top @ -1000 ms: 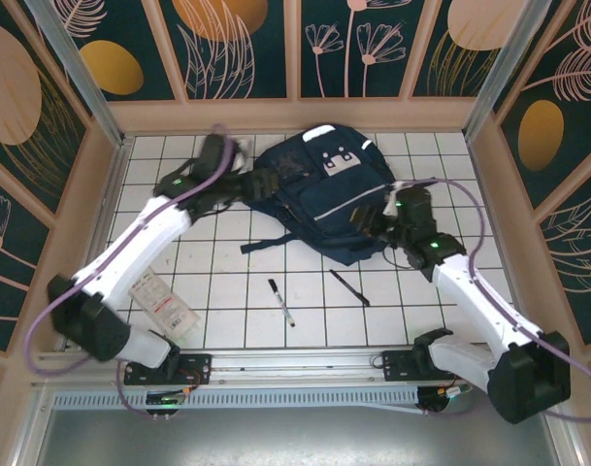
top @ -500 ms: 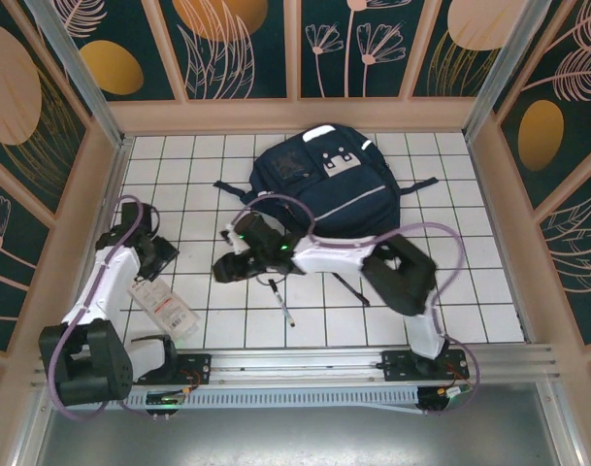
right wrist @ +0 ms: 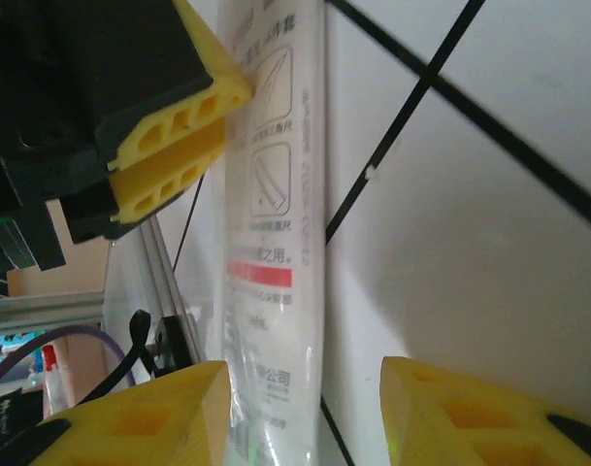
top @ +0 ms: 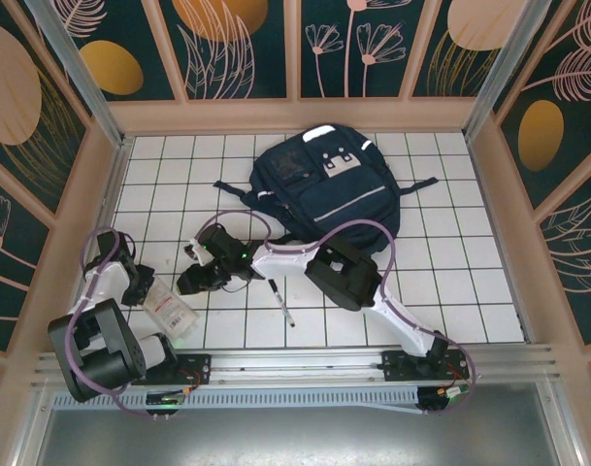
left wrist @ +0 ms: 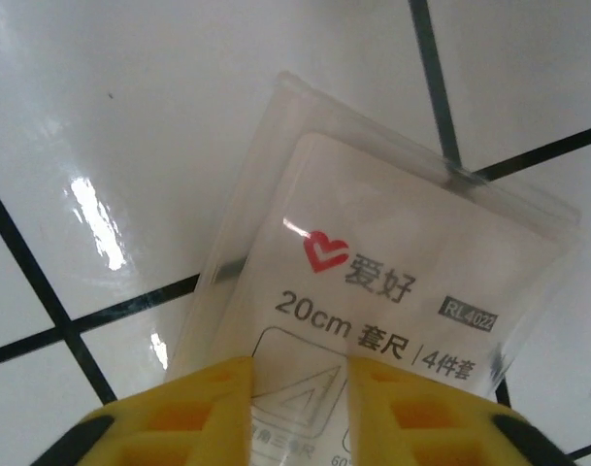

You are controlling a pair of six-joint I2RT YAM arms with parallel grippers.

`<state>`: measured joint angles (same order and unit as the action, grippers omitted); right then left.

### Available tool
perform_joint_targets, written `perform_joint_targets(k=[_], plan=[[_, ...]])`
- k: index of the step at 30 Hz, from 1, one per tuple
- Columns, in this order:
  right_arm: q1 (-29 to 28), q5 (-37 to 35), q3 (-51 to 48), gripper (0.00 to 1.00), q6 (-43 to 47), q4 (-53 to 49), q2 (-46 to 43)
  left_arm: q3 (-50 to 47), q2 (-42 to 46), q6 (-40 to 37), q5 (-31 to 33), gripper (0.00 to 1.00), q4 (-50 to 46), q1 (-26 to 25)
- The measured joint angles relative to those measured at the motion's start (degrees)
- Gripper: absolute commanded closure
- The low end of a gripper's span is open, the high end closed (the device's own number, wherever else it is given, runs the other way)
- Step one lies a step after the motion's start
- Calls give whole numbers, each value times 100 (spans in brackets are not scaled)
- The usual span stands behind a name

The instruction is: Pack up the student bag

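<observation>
The student bag [top: 319,184], navy with white patches, lies flat at the back middle, away from both grippers. A clear ruler-set pack [top: 171,311] lies on the tiles at the front left. My left gripper [top: 140,288] comes down on its far end. In the left wrist view its yellow tips [left wrist: 297,374] stand a narrow gap apart on the pack [left wrist: 373,262]; whether they pinch it is unclear. My right gripper [top: 191,279] reaches across from the right, low over the table. Its jaws [right wrist: 305,388] stand partly open, facing the pack [right wrist: 271,243] and the left fingers [right wrist: 174,136].
A black pen [top: 281,302] lies on the tiles just right of the right gripper. The right arm [top: 344,277] stretches across the middle front of the table. A metal rail [top: 305,364] runs along the near edge, and wooden walls close in the other sides.
Both grippers left the bag and swung to the ruler pack at the front left. The left jaws have narrowed. The right jaws have widened.
</observation>
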<state>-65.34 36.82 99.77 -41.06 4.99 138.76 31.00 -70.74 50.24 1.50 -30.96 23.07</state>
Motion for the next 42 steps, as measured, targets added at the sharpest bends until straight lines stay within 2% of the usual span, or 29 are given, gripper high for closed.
perform_joint_targets(k=[11, 21, 30, 34, 39, 42], plan=[[-87, 79, 435, 54, -44, -798, 98, -181, 129, -310, -531, 85, 293, 131], [-247, -74, 1543, 53, 52, -2470, 448, -186, 68, -369, -837, 86, 385, 160], [-466, -195, 2142, 54, 173, -3095, 704, -275, 273, -372, -1226, 87, 553, 157], [-588, -664, 2461, 58, 170, -3482, 802, -420, 431, -369, -1578, 86, 704, 94], [-723, -1482, 2583, 78, 118, -3832, 789, -562, 452, -369, -2055, 86, 901, 35], [-758, -1832, 2094, 87, 39, -3580, 494, -538, 232, -391, -2302, 83, 1064, -170]])
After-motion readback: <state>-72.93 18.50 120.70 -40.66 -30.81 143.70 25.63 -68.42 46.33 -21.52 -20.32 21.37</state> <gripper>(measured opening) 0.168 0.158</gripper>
